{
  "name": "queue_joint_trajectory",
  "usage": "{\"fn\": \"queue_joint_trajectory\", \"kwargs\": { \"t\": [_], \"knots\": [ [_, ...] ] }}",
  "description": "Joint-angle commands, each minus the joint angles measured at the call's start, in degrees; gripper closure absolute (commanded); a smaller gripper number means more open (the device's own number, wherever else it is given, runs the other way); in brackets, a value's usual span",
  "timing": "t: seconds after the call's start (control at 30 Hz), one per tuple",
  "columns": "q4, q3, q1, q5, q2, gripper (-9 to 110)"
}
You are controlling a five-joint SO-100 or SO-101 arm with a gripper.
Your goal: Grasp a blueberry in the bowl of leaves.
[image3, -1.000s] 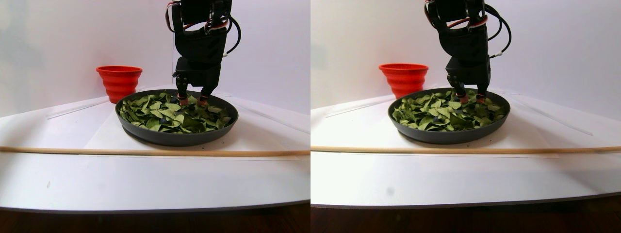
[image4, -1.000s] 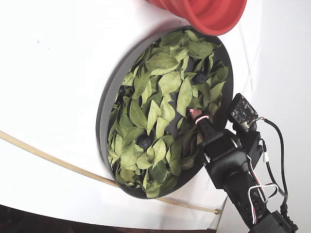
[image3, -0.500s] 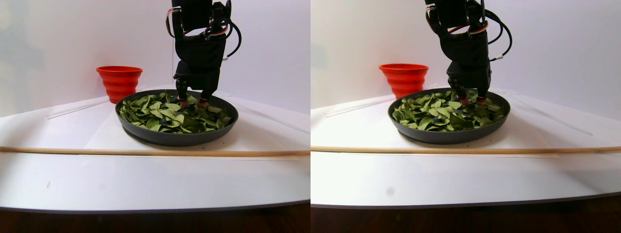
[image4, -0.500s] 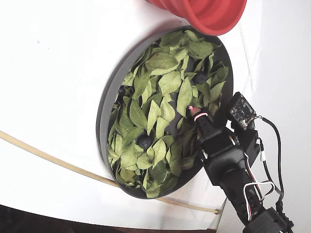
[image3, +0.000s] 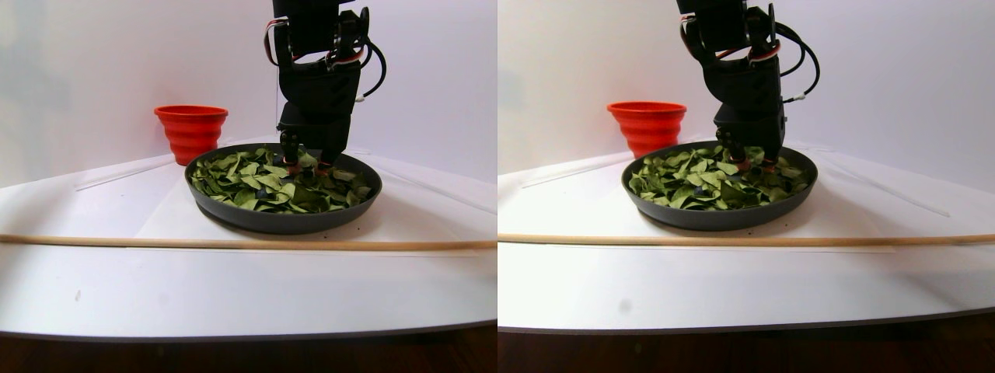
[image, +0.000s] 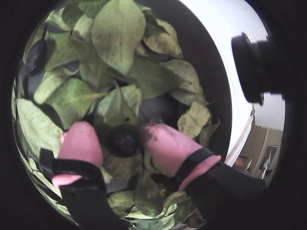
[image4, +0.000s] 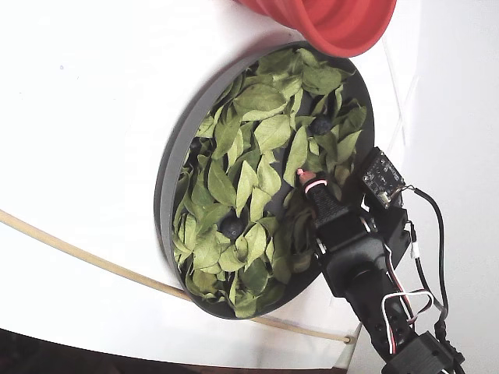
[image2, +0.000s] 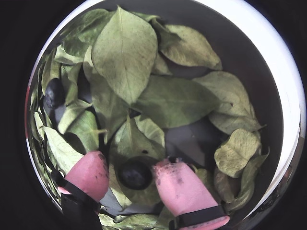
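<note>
pink-tipped gripper (image2: pixel 135 173) sits low among the leaves (image2: pixel 125 52) in the bowl (image4: pixel 170 167), its fingers (image: pixel 81 141) apart on either side of a dark blueberry (image2: pixel 135 174), close to it but not clearly pressing. another blueberry (image2: pixel 53 92) lies farther off.

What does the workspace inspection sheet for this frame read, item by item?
Surface: white table, bare in front of the bowl.
Job's things: dark-grey bowl filled with green leaves; one blueberry sits between the pink fingertips; more blueberries show among the leaves.
Clutter: red ribbed cup behind the bowl; thin wooden stick lying across the table in front.
Grippers: gripper lowered into the bowl, jaws straddling the blueberry; contact unclear.
Cables: black and coloured wires looping off the arm, clear of the bowl.
Surroundings: plain white backdrop.
</note>
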Motion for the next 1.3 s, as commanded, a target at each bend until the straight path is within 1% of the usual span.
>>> {"fn": "queue_joint_trajectory", "kwargs": {
  "t": [0.0,0.7,1.27],
  "knots": [
    [-1.41,-1.41,0.00,0.09,1.58,83],
    [-3.87,2.37,0.26,-0.09,0.88,85],
    [-5.36,3.60,0.62,-0.70,-0.18,89]
  ]
}}
